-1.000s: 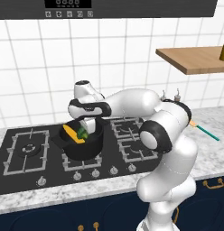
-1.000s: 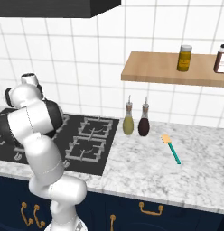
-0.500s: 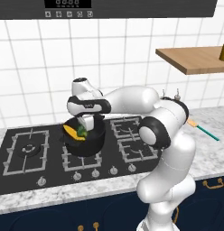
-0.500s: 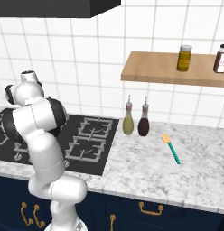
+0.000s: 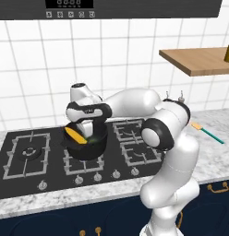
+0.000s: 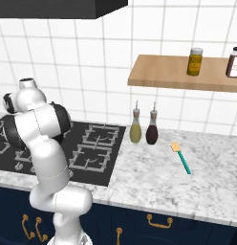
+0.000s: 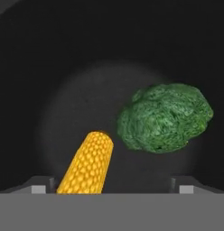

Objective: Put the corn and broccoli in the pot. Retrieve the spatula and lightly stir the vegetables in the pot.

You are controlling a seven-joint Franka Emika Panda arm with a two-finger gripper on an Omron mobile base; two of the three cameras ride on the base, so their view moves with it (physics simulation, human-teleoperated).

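The black pot (image 5: 87,148) stands on the hob's middle front burner. Inside it lie the yellow corn (image 5: 75,136), leaning on the left rim, and the green broccoli (image 5: 91,138). My gripper (image 5: 87,132) hangs straight down over the pot's mouth, open, holding nothing. In the hand view the pot's dark floor (image 7: 64,67) lies below, with the corn (image 7: 86,164) at lower left and the broccoli (image 7: 165,117) to its right, both free of my gripper (image 7: 112,186). The teal-handled spatula (image 6: 181,157) lies on the marble counter far to the right, also seen as the spatula (image 5: 206,132).
Two bottles (image 6: 135,130) (image 6: 152,130) stand at the back of the counter between hob and spatula. A wooden shelf (image 6: 182,79) with jars (image 6: 196,61) hangs above them. The range hood (image 5: 70,7) sits overhead. My arm arches from the base over the hob's right burners.
The fingers have spread wide apart above the pot, and the broccoli now lies loose beside the corn. The arm has hardly moved.
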